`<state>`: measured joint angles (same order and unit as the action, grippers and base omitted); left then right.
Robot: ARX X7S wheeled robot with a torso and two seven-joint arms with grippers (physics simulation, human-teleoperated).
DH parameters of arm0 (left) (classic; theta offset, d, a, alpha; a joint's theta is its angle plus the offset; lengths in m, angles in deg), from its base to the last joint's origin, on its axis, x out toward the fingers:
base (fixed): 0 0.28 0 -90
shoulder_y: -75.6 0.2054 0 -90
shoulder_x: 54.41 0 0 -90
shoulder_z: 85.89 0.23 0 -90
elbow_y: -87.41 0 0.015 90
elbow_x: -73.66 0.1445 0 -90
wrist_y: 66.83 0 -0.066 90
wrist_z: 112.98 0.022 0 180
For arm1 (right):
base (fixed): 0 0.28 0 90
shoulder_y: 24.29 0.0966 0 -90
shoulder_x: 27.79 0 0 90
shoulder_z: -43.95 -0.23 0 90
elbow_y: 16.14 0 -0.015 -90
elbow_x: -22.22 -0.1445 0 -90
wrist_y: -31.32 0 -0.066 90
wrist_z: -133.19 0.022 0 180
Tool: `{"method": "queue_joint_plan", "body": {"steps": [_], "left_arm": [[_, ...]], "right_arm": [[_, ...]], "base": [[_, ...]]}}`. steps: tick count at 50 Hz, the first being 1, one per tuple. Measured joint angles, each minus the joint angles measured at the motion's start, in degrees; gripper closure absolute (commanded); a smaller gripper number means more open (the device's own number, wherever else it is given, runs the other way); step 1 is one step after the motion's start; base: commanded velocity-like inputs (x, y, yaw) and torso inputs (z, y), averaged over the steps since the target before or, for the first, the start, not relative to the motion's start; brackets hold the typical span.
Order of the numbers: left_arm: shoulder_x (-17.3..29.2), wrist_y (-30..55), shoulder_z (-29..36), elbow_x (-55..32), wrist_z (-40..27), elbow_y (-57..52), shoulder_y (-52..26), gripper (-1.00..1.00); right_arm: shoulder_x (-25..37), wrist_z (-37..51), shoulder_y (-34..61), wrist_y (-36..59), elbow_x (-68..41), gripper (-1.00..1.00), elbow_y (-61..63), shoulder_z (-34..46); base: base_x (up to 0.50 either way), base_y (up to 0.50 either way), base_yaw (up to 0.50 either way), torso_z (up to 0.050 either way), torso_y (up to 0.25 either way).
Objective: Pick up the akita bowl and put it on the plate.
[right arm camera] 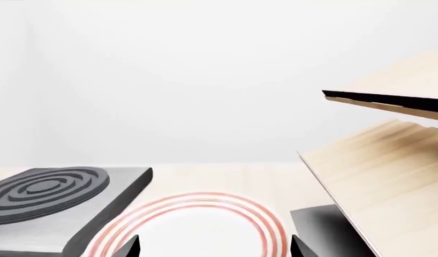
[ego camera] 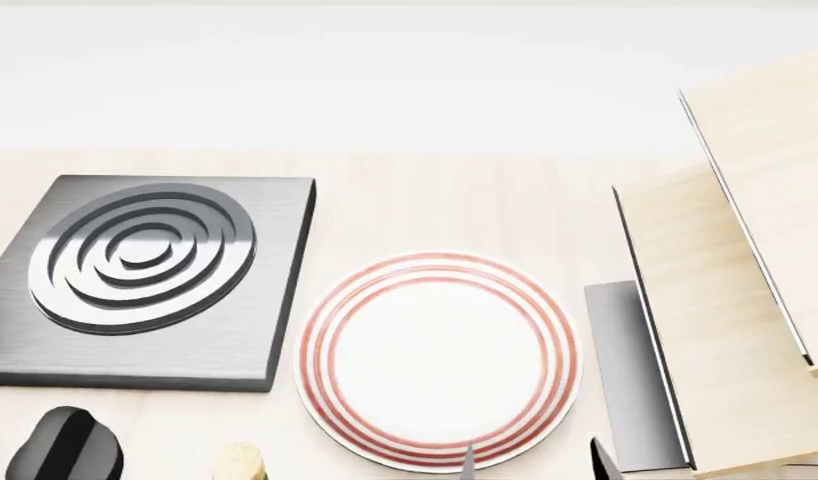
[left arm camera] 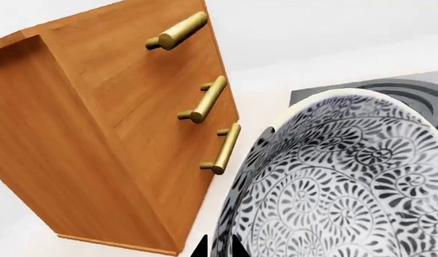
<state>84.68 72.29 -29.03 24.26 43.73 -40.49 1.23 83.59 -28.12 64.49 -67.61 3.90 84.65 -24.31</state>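
Head view first: the plate [ego camera: 439, 360], white with red rings, lies flat on the pale bench [ego camera: 449, 200], bare on top. Just to its left sits the grey burner [ego camera: 149, 280] with its raised rings, close beside the plate, though whether they touch I cannot tell. On the plate's right a grey slab [ego camera: 629, 375] lies flat, and over it lean pale wooden boards [ego camera: 729, 340], tilted and stacked toward the right edge. At the bottom left corner there's a dark rounded shape [ego camera: 65, 448] and a small pale yellowish bit [ego camera: 238, 462] beside it; what they are I can't make out.

Over to the left wrist camera: the bowl [left arm camera: 340, 182] fills much of the frame, its dark floral pattern right up against the lens, pale rim showing along the top edge. Two black tips of the left tool [left arm camera: 219, 249] poke in at the frame edge next to the bowl's side; whether it is clamped on the bowl or loose I cannot tell. Beyond stands a brown wooden cabinet [left arm camera: 97, 150] with three brass handles [left arm camera: 204, 100], and a corner of the burner [left arm camera: 412, 93] peeks out behind the bowl.

Right wrist camera: the right tool [right arm camera: 215, 247] stands spread wide, its two dark fingertips [right arm camera: 127, 247] well apart with nothing between them, the plate [right arm camera: 197, 214] lying just ahead. Burner [right arm camera: 54, 198] to one side, boards [right arm camera: 383, 171] to the other.
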Motion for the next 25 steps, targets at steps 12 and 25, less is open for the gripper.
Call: {"method": "queue_joint_plan", "body": {"steps": [12,25], "left_arm": [[1.4,-1.8,-2.1,1.1,-2.7,-3.6,-3.8,1.0],[2.2,-4.2,-1.4,2.1,-5.0,-5.2,-8.6,1.0]], "right_arm": [[0.3,0.2,-0.2,-0.1,-0.2,-1.0,0.4,-0.1],[0.2,0.2,-0.1,-0.4,-0.2,-1.0,-0.1,0.1]], "base": [[0.0,0.0,0.0,0.0,0.0],[0.0,0.0,0.0,0.0,0.0]]}}
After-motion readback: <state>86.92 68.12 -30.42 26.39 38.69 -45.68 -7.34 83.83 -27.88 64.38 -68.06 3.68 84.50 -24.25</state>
